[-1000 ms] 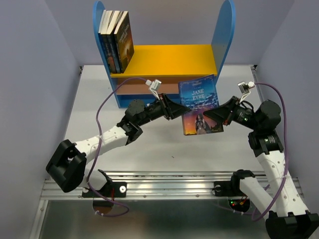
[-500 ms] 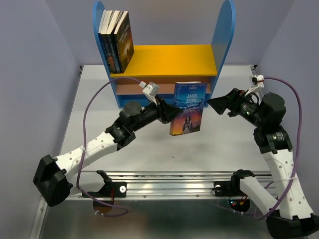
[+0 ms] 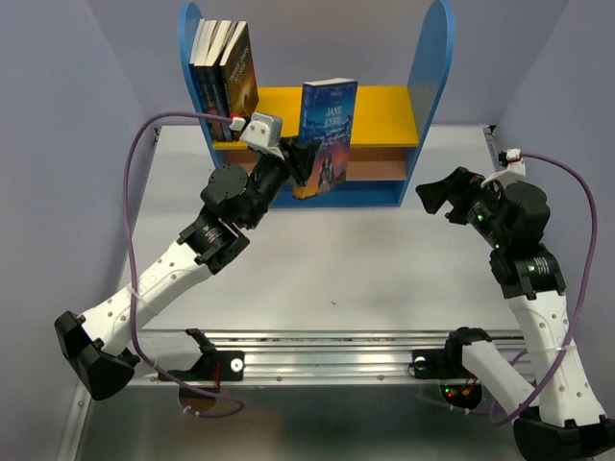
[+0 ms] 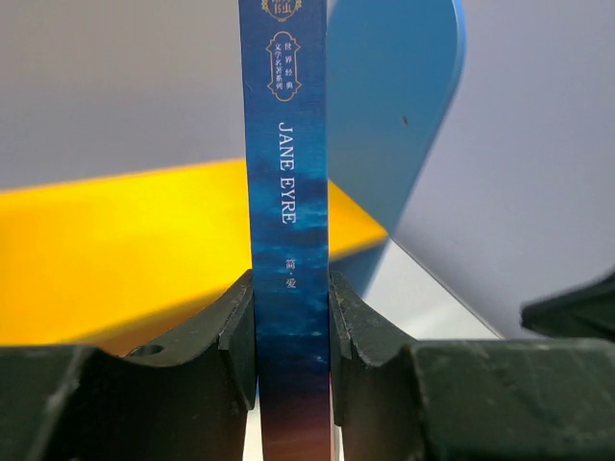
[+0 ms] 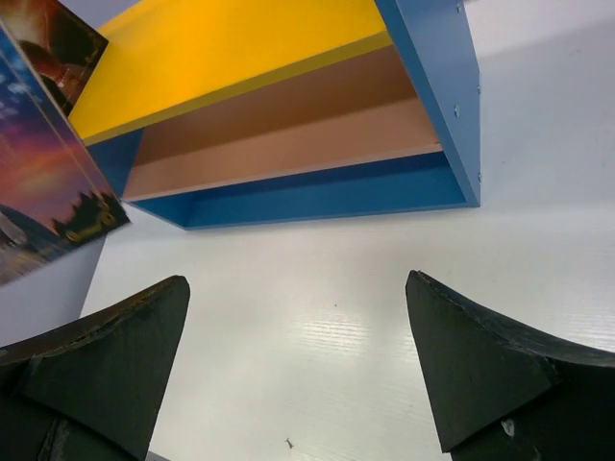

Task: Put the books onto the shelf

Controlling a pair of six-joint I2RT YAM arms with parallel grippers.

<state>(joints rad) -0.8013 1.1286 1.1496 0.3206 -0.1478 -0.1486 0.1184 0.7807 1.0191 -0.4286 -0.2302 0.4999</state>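
Since a second before, my left gripper (image 3: 300, 158) had carried the Jane Eyre book (image 3: 327, 134) from above the middle of the desk (image 3: 384, 279) up and back to the shelf (image 3: 430, 77). My right gripper (image 3: 430, 197) had let go of it and drawn off toward the desk's right edge.

Nearest, my two bases sat at the desk's near edge. Further in, my right gripper hung above the right side of the desk, its jaws spread wide with nothing between them. From the right wrist, my dark fingers (image 5: 106, 355) framed bare white desk, and beyond them lay the shelf's blue base (image 5: 317, 192), its brownish-pink lower board (image 5: 288, 144) and the yellow upper board (image 5: 231, 48).

On the left, my arm reached far back toward the shelf's front. My left jaws pinched the Jane Eyre book by its lower part. From the left wrist, my pads (image 4: 231, 327) pressed both covers, with the blue spine (image 4: 285, 192) upright between them and facing me. The book stood upright in front of the yellow board, left of its middle. I could not tell whether it touched any board.

Farthest back, four other books (image 3: 223, 77) stood together at the left end of the yellow board, against the left blue side panel (image 3: 189, 29), with the outermost tilted toward it
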